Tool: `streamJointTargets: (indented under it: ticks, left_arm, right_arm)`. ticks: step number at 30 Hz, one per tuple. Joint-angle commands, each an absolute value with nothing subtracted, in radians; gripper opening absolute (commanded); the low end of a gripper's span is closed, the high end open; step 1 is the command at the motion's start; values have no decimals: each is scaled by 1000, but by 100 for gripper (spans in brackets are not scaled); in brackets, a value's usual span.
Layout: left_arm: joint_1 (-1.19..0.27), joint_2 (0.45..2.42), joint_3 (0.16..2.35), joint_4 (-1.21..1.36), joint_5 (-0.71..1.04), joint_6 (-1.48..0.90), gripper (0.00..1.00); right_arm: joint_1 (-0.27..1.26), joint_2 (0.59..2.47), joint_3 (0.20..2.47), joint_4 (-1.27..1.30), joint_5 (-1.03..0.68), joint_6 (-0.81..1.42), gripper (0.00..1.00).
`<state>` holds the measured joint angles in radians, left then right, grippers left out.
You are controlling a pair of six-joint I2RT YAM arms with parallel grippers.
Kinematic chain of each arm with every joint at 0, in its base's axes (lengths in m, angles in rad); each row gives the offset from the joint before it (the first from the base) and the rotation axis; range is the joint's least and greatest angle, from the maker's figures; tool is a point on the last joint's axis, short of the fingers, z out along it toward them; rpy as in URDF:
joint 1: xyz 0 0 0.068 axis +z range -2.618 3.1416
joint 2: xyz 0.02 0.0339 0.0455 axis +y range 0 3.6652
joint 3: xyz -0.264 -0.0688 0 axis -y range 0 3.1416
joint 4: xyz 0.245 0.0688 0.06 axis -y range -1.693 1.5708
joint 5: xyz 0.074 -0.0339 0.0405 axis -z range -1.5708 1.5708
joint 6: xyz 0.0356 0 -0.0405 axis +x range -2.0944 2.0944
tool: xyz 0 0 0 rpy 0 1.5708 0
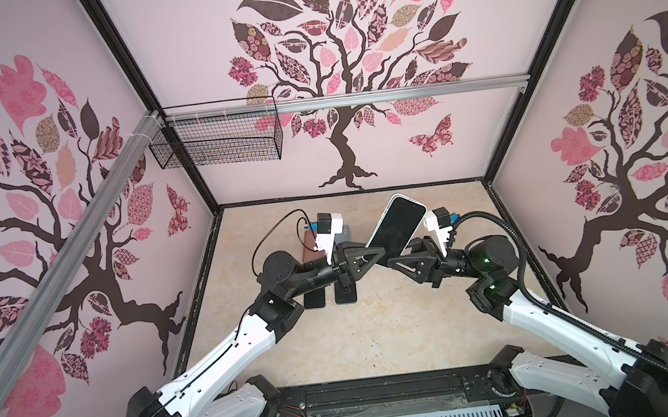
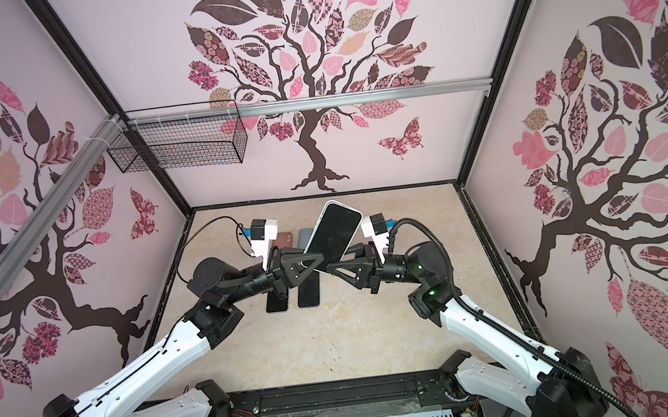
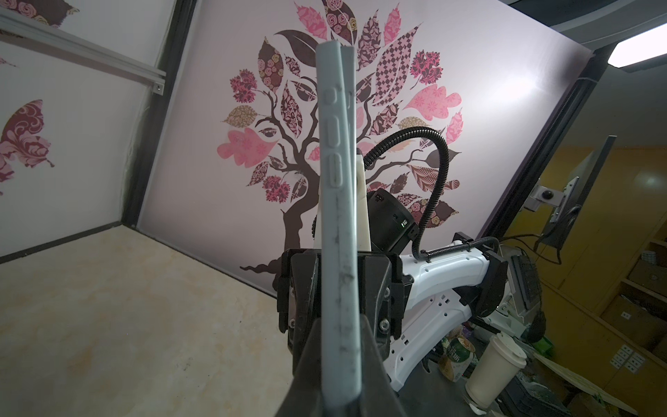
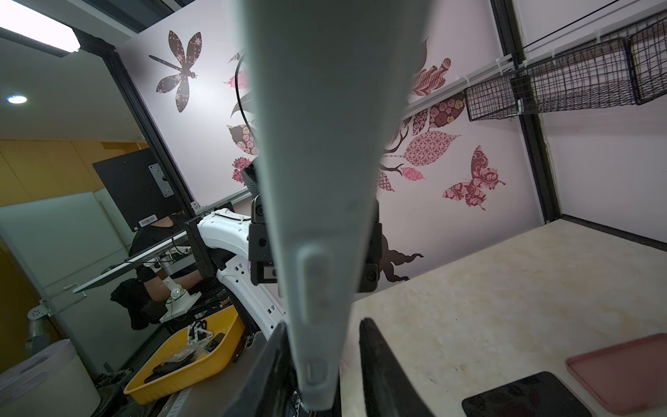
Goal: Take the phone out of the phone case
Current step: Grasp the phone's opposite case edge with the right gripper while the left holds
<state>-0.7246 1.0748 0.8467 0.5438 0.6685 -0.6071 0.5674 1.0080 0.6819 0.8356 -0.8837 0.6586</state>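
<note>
The phone (image 1: 398, 224), black screen up and tilted, hangs above the table in both top views (image 2: 335, 234). It sits in a pale grey phone case (image 3: 337, 216) whose rim shows around the screen. My left gripper (image 1: 374, 255) is shut on the case's near edge; in the left wrist view both fingers (image 3: 306, 361) press its sides. My right gripper (image 1: 395, 258) reaches in from the opposite side and straddles the case (image 4: 325, 180). One right finger lies against the case, the other finger (image 4: 379, 361) stands off with a gap, so it is open.
Two black phones (image 1: 315, 299) (image 1: 345, 294) lie flat on the table under the left arm. A brown case (image 1: 311, 247) and a grey one (image 1: 345, 233) lie behind them. A wire basket (image 1: 217, 139) hangs on the back rail. A pink case (image 4: 620, 368) lies beside a black phone (image 4: 523, 397).
</note>
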Motion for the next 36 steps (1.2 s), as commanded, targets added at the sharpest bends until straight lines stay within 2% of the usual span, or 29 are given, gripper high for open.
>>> streamJointTargets:
  ticks: [1,12,15,34,36]
  left_arm:
    - [-730,1074,842,597,699,-608,0]
    - [-731,1079,839,594,699,-608,0]
    - [-731,1081,840,594,699,-609,0]
    - [-732,1090,845,572,689,-600,0]
    - [-730,1087,849,564,687,-595,0]
  right_arm:
    - [574,1008,733,866,-888,658,32]
    - [575,982,711,900,-822,676,35]
    - [575,991,718,897,-839,682,32]
    - [575,988,713,874,-842,674,0]
    - [575,980,716,845,-833,655,0]
